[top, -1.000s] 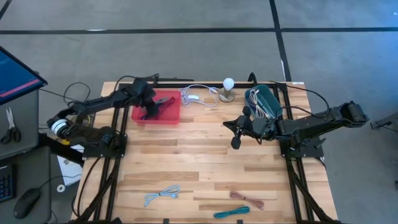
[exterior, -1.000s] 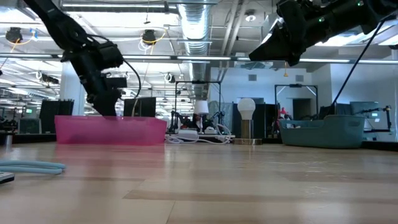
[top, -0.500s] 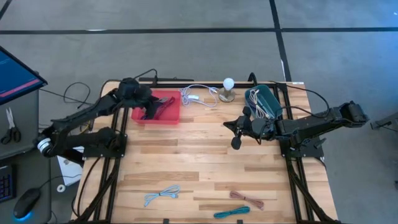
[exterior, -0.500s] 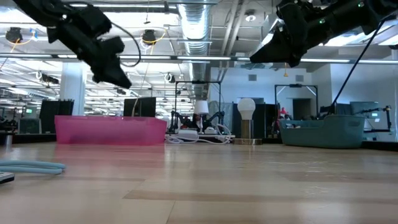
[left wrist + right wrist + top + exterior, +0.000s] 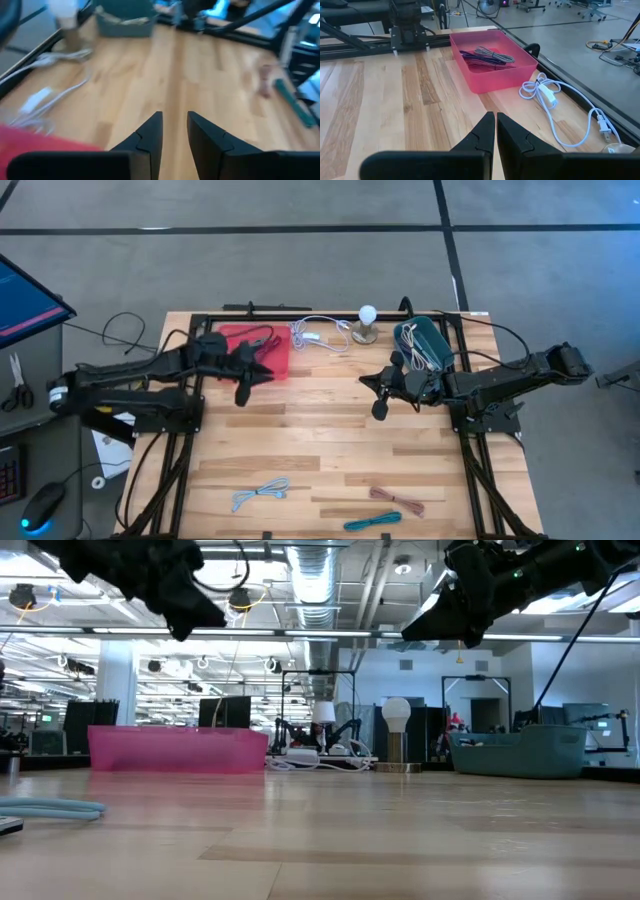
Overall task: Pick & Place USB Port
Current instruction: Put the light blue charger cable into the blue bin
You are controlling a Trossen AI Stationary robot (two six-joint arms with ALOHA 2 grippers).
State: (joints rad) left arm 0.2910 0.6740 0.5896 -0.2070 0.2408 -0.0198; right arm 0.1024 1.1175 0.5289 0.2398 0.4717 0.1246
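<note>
The left gripper hangs empty, fingers a little apart, just clear of the pink bin, where cables lie. The right gripper, pinched closed and empty, waits beside the teal bin. Judged: between picks; next, reach the loose cables far from the pink bin.

Pink bin holds purple and grey cables; teal bin; white power cord; light wood desk.
</note>
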